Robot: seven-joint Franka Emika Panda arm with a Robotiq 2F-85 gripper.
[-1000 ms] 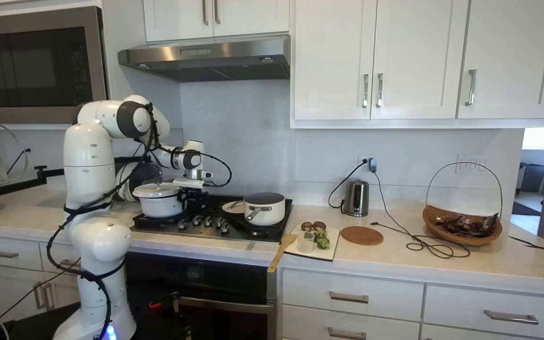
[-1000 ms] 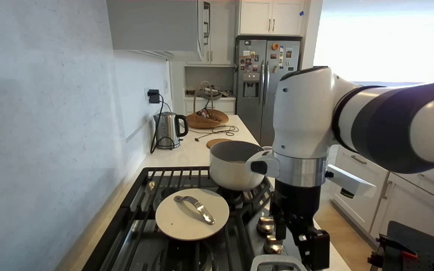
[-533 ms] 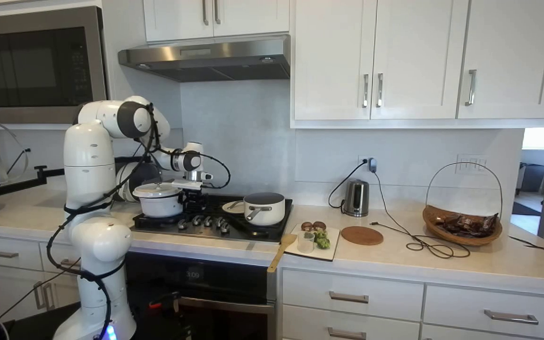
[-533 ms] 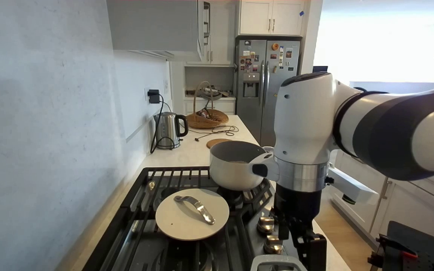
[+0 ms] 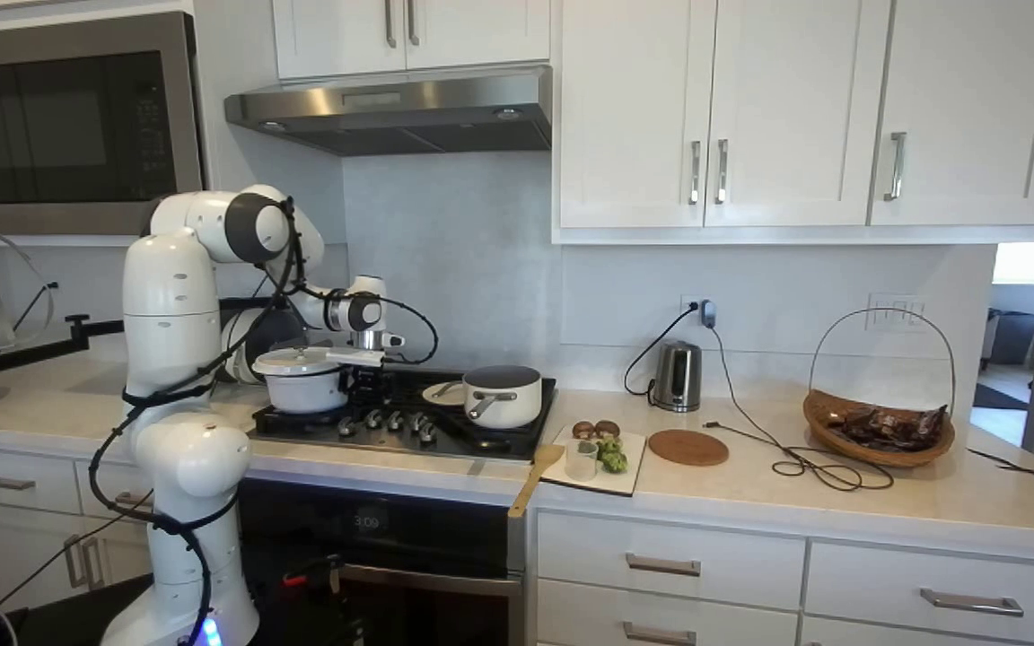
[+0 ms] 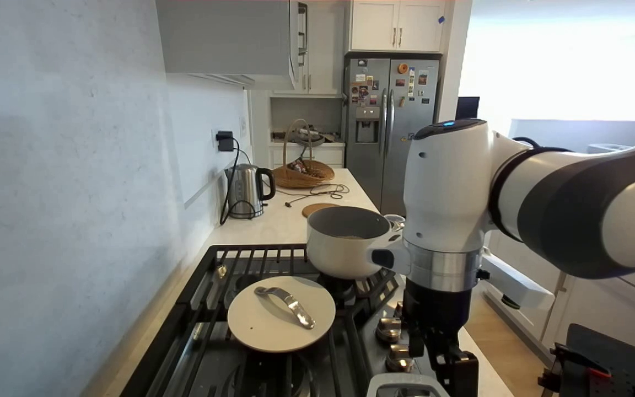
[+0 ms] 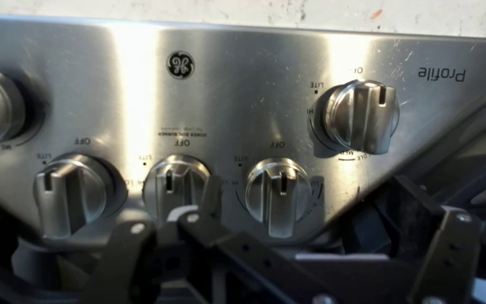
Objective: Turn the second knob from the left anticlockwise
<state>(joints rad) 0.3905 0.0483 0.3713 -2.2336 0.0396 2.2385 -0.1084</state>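
The wrist view stands upside down, so the row's left end is at its right. The second knob from the left (image 7: 279,196) is silver, its slot mark toward OFF; it also shows in an exterior view (image 5: 376,419). My gripper (image 7: 306,190) is open and empty. One finger appears on each side of this knob, apart from it; one finger overlaps the edge of the middle knob (image 7: 177,181). The leftmost knob (image 7: 363,116) sits just beyond. In both exterior views the gripper (image 6: 439,355), also here (image 5: 370,386), points down over the knob panel.
A white lidded pot (image 5: 306,386) stands left of the gripper; its handle (image 6: 405,379) is close to the fingers. A white saucepan (image 6: 345,256) and a lid (image 6: 281,314) sit on the grates. Other knobs (image 7: 72,194) line the panel.
My gripper and wrist have moved down toward the knob panel. The fingers stay open. The pots and the lid have not moved.
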